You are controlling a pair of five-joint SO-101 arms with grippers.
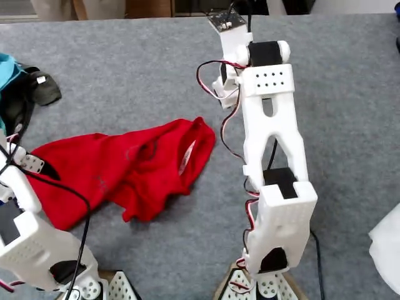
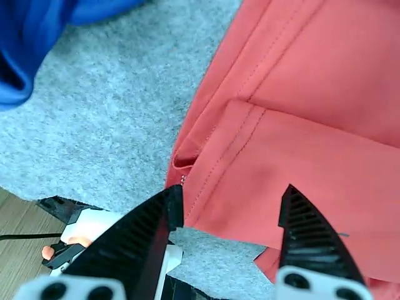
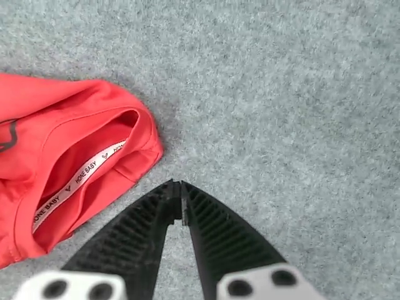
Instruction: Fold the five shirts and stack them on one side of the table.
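While the red shirt [image 1: 125,165] lies crumpled and unfolded on the left half of the grey counter [image 1: 350,112], both arms sit close to it. In the high view its collar [image 1: 187,155] points toward the middle of the counter, and its body spreads toward the left arm [image 1: 25,244] at the near left corner.

In the left wrist view, the left tool [image 2: 232,200] is released. Its two black ribbed fingers [image 2: 150,231] stand well apart on either side of a stitched hem [image 2: 240,134] of the red shirt [image 2: 312,112]. Whether the fingers touch the cloth cannot be told. A blue garment [image 2: 37,37] lies near that hem, with a strip of bare grey counter between them.

The right arm [image 1: 275,137] stretches from its base at the near edge up the middle of the counter. In the right wrist view, the right tool [image 3: 181,190] is clenched, its fingertips pressed together with nothing between them. It is over bare counter just beside the open collar [image 3: 94,165] of the red shirt [image 3: 56,144], where a white neck tape shows inside.

At the far left edge of the high view, the blue garment [image 1: 6,65] is heaped with a dark garment [image 1: 37,87]. A white cloth [image 1: 387,250] shows at the right edge, well apart from the red shirt.
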